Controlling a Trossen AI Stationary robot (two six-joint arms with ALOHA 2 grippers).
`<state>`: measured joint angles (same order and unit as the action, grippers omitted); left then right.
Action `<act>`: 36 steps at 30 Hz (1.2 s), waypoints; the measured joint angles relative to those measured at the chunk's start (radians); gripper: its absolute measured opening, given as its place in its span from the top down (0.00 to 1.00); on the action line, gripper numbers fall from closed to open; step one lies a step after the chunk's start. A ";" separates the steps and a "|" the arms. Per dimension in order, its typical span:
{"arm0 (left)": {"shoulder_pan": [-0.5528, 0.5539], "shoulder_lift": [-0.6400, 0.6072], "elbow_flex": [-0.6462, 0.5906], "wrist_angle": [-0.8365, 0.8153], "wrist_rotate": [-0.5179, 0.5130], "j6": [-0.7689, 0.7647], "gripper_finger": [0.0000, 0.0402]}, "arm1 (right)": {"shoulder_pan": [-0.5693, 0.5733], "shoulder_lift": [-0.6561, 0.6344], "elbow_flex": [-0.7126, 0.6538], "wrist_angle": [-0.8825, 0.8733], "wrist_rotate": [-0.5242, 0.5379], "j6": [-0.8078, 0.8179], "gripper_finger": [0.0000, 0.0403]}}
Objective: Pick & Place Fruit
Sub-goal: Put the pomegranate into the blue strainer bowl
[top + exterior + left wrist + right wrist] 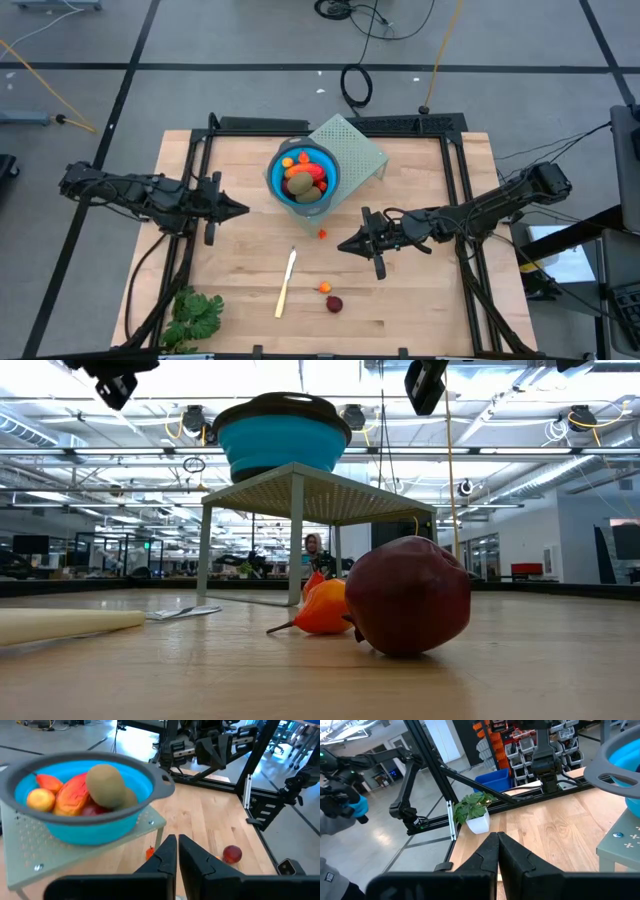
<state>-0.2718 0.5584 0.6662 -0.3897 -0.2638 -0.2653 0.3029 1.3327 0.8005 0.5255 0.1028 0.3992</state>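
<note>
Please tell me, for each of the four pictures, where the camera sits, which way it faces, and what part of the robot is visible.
High: overhead, facing down; both arms, blue bowl.
Low: table height, facing level; dark red ball, arms hang above.
Left wrist: past left gripper, shut, toward bowl.
Right wrist: past right gripper, shut, toward leafy bunch.
Shared: high, low, left wrist show the bowl.

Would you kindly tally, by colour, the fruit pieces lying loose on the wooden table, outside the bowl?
Dark red toy ball: 1
Small orange toy piece: 1
Tiny red-orange toy bit: 1
Total: 3
</note>
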 joint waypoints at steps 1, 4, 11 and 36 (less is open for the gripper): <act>0.000 -0.015 -0.013 0.000 0.000 0.000 0.95 | 0.000 0.000 0.000 0.000 0.000 0.000 0.99; 0.000 -0.064 -0.051 -0.001 0.001 -0.010 0.95 | 0.000 0.000 0.000 0.000 0.000 0.000 0.99; 0.000 -0.173 -0.139 -0.001 0.001 -0.035 0.99 | 0.000 0.000 0.000 0.001 -0.002 0.018 0.99; 0.000 -0.470 -0.338 -0.032 -0.011 -0.029 0.94 | 0.105 0.059 0.308 -0.627 0.001 -0.132 0.99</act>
<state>-0.2718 0.0880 0.3279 -0.4212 -0.2746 -0.2943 0.4078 1.3921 1.1081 -0.1016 0.1038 0.2672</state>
